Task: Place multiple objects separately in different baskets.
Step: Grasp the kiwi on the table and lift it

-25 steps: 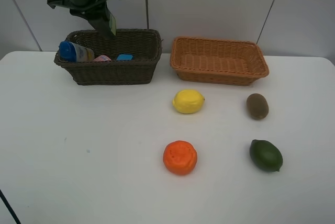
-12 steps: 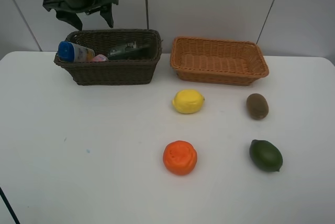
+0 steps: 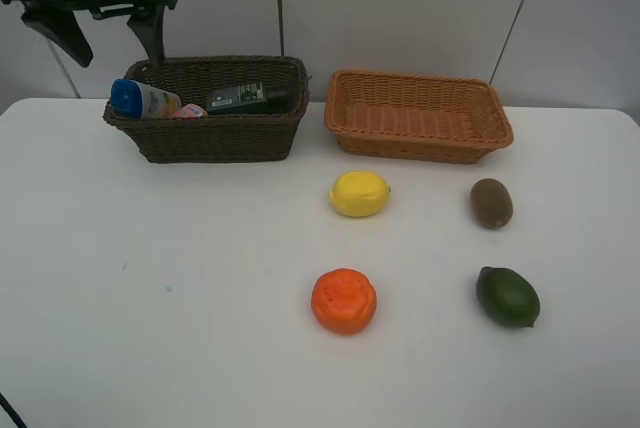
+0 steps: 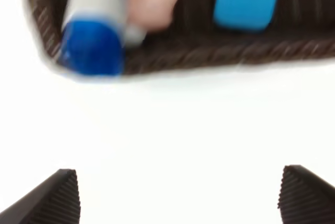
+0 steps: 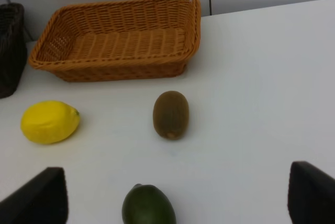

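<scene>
On the white table [image 3: 200, 348] stand the dark basket [image 3: 215, 143], now loaded, and the tan basket [image 3: 420, 138], not yet filled. The left gripper [image 3: 118, 53] has been raised and drawn out past the dark basket's outer end, jaws spread wide and empty. The right gripper [image 5: 178, 198] is held high over the table, jaws also spread. The green fruit [image 5: 148, 205] lies nearest, ahead of the gap between its jaws. The orange [image 3: 344, 300], lemon [image 3: 359, 193] and kiwi [image 3: 492, 202] remain on the table. The black pump bottle [image 3: 245, 98] has been released. It lies on its side in the dark basket beside the white bottle [image 3: 145, 100] and pink tube [image 3: 190, 111], apart from the left jaws. Fruit sorting is judged next
</scene>
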Motion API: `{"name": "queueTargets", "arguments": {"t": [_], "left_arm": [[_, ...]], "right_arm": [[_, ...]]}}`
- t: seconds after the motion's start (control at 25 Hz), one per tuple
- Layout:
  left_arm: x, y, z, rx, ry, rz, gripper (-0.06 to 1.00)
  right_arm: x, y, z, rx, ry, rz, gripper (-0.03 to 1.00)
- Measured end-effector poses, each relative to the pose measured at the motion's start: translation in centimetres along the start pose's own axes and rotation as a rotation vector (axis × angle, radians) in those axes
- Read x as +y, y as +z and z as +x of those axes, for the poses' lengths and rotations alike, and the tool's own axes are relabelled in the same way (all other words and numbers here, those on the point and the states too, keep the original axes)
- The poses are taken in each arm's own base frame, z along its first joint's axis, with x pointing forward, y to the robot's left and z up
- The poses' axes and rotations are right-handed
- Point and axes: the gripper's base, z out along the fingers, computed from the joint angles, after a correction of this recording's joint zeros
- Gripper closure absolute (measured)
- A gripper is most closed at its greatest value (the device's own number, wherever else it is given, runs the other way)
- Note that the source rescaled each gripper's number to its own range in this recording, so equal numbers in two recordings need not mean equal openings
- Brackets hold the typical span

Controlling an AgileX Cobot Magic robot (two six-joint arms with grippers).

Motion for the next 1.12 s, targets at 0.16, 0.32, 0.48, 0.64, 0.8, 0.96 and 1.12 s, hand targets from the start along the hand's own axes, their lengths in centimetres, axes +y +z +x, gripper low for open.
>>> {"name": "queueTargets", "arguments": {"t": [0.16,0.32,0.48,0.64,0.8,0.96,1.12], "left_arm": [[3.8,-2.7,4.9,0.002,-0.065,-0.023,-0.03],[5.1,-5.8,11.2,-0.053,-0.058,-0.018,-0.03],[5.9,-7.8,18.4,-0.132,-0.059,0.004,-0.03],[6.6,-8.4,25.4,-0.251,-0.057,0.03,-0.03],[7.3,-8.2,31.5,-0.42,-0.001,0.044,-0.03],[7.7,-7.2,36.0,-0.586,0.06,0.042,-0.03],[8.0,-5.7,38.9,-0.707,0.069,0.047,-0.03]], "right_arm": [[0.0,0.0,0.0,0.0,0.0,0.0,-0.03],[0.0,0.0,0.0,0.0,0.0,0.0,-0.03],[0.0,0.0,0.0,0.0,0.0,0.0,-0.03],[0.0,0.0,0.0,0.0,0.0,0.0,-0.03],[0.0,0.0,0.0,0.0,0.0,0.0,-0.03],[0.0,0.0,0.0,0.0,0.0,0.0,-0.03],[0.0,0.0,0.0,0.0,0.0,0.0,-0.03]]}}
